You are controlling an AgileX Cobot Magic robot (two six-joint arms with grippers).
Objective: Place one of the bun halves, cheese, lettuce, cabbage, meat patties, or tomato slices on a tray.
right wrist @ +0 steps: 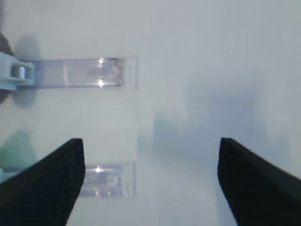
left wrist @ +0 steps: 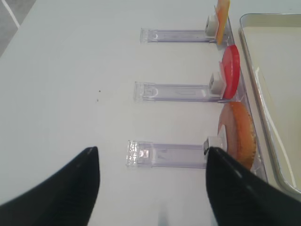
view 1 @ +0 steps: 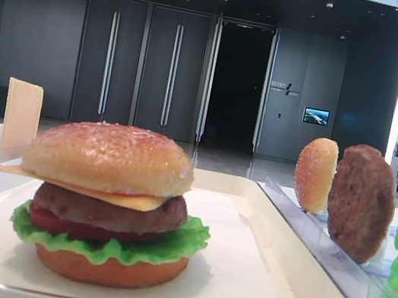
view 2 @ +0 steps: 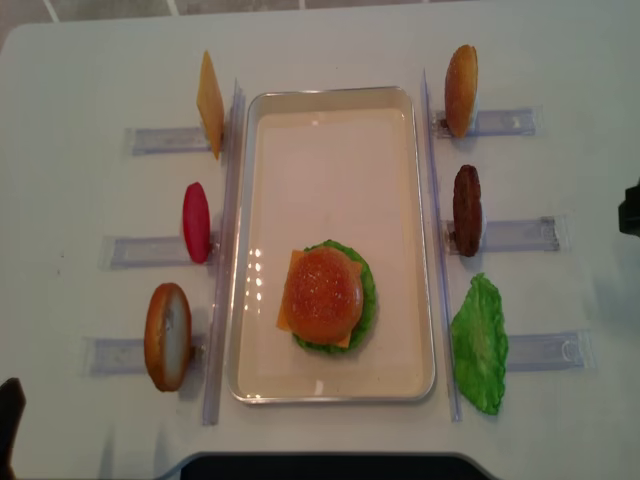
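Observation:
On the white tray (view 2: 335,150) stands a stacked burger (view 2: 327,298): bun half on top, then cheese, patty, tomato, lettuce and an orange base. Upright in the left racks are a cheese slice (view 2: 210,100), a tomato slice (view 2: 197,222) and a bun half (view 2: 167,336). On the right are another bun half (view 2: 461,90), a meat patty (view 2: 467,210) and a lettuce leaf (view 2: 480,345). My left gripper (left wrist: 151,153) hangs open over bare table, left of the near bun half (left wrist: 237,136). My right gripper (right wrist: 151,141) is open over bare table, holding nothing. No cabbage shows.
Clear plastic racks (view 2: 165,140) run out from both long sides of the tray, with clear rails (view 2: 222,250) along its edges. In the right wrist view two rack ends (right wrist: 84,73) lie left of the middle. White table surrounds everything.

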